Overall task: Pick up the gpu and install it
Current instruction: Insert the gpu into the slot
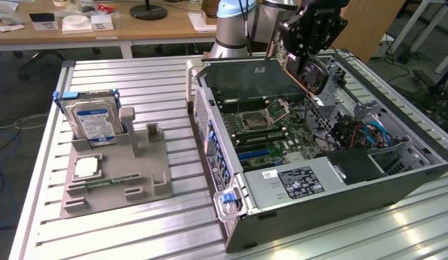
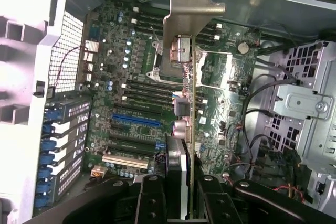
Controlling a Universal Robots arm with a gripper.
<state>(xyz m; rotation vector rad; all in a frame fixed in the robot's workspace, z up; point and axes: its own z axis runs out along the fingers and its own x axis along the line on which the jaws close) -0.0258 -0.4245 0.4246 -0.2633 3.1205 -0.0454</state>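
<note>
My gripper (image 1: pixel 303 51) hangs over the far side of an open computer case (image 1: pixel 397 187), pinching the gpu (image 1: pixel 316 76) between its fingers. The card is in the air, clear of the bench (image 1: pixel 137 81), held on edge with its dark fan face turned toward the exterior view's right. A brownish board edge shows along its side.

From my wrist, the gpu (image 2: pixel 181 56) appears edge-on, a thin line running away from me and ending in its silver metal bracket. My black fingers (image 2: pixel 152 198) sit on either side of the near end of the card, pressed against it. Below the card lies the green motherboard (image 2: pixel 131 77), and a blue expansion slot (image 2: pixel 136 120) sits just beside the card's line. I cannot tell how far above the board the card is.

In the exterior view, the case lies on its side on the slatted metal bench, with a grey power supply (image 1: pixel 292 181) at its near end. Well apart, on the exterior view's left, a grey holder (image 1: pixel 148 173) carries an upright silver hard drive (image 1: pixel 93 122) with a white-and-blue label. A narrow green memory stick (image 1: pixel 101 184) lies flat nearer the front.
</note>
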